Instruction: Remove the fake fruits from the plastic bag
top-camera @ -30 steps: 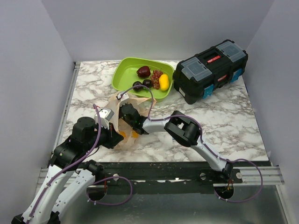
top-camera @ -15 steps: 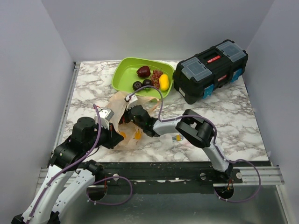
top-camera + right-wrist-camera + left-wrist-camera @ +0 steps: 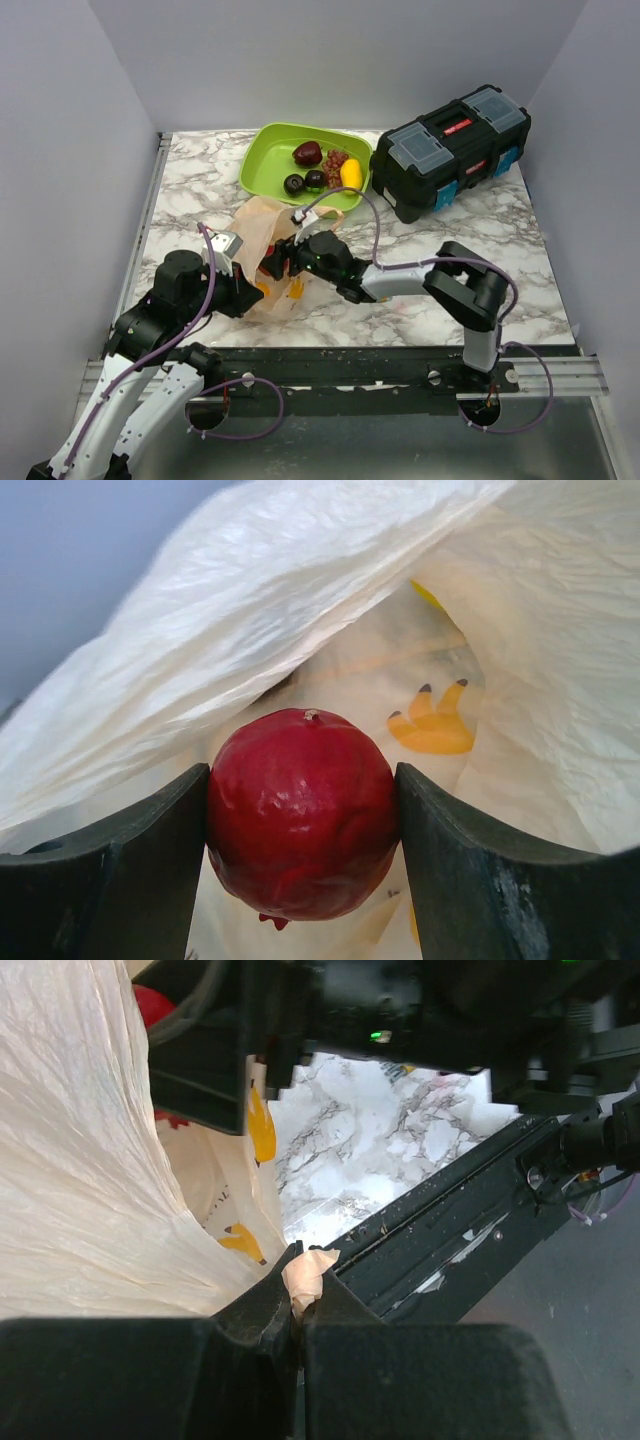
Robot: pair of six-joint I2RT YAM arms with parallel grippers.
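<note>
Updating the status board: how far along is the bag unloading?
Done: five fake fruits lie in the lime-green tray. In hand: the right gripper holds a red fruit at the plastic bag mouth; the left gripper pinches the bag's edge. Left: move that fruit out; whether more remain inside is hidden.

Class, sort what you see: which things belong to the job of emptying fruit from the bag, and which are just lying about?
Belongs to the job:
- plastic bag, pinched by left gripper
- red fruit, held in right gripper
- toy fruits already out
- lime-green tray under those fruits

Just lying about:
- black toolbox
</note>
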